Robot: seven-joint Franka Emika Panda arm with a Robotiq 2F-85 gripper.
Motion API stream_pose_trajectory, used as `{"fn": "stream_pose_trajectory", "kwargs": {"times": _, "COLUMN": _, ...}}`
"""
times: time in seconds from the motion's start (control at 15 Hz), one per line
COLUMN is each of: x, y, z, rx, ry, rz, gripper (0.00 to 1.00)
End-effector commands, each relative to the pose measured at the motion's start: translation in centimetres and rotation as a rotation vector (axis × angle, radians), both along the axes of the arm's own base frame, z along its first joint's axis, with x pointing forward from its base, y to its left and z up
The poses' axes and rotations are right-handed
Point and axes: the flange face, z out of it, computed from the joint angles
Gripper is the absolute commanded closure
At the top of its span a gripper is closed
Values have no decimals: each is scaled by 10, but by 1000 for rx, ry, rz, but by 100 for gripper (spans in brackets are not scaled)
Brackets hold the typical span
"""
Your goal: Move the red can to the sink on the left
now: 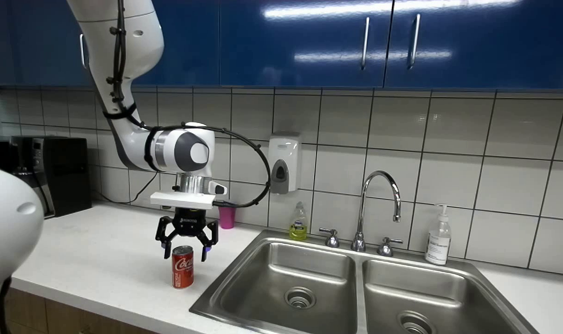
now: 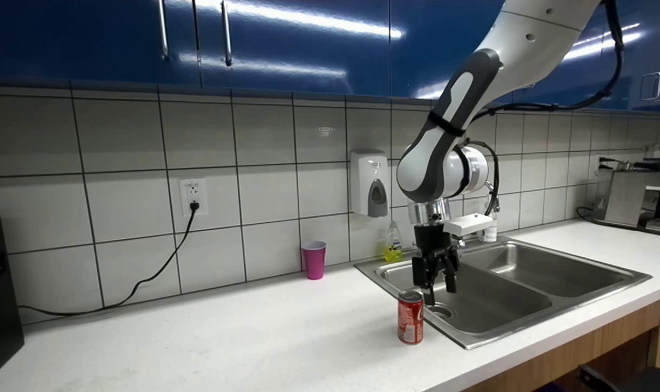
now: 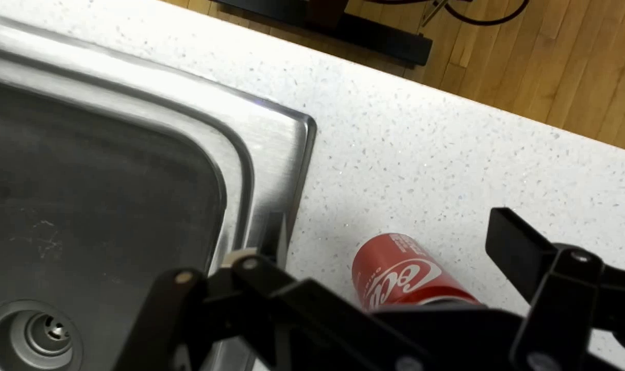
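In the wrist view, the black jointed gripper [image 3: 387, 234] hides part of the red, white-lettered metal can [image 3: 397, 275] toward the front edge of the white speckled countertop [image 3: 420, 154]. In an exterior view, the frame's bottom crops the brushed-steel double sink [image 1: 360, 287], and near the countertop's back edge we cannot read the small print on the clear, white-labelled pump bottle [image 1: 438, 246].

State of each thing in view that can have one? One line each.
Gripper: open, holding nothing
Red can: upright on the counter, beside the sink
Pink cup: upright; contents can't tell
Soap bottle: upright, partly full
Pump bottle: upright
Faucet: no water running
Cabinet doors: shut
Plug: in the outlet
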Motion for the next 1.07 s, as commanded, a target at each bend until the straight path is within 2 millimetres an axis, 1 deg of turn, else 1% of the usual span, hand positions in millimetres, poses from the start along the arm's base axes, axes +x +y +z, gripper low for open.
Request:
{"fn": "stream_pose_trajectory", "kwargs": {"times": 0.0, "x": 6, "y": 8, "z": -4, "rx": 38, "ry": 27, "rz": 61, "gripper": 0}}
{"fn": "stream_pose_trajectory", "kwargs": {"times": 0.33, "x": 10, "y": 20, "z": -9, "rx": 81, "ry": 24, "rz": 115, "gripper": 0}}
{"fn": "stream_pose_trajectory", "kwargs": {"times": 0.8, "x": 20, "y": 20, "z": -17, "rx": 130, "ry": 9, "rz": 156, "gripper": 0}}
{"fn": "stream_pose_trajectory", "kwargs": {"times": 1.0, "x": 25, "y": 21, "z": -17, "rx": 126, "ry": -11, "rz": 170, "gripper": 0}}
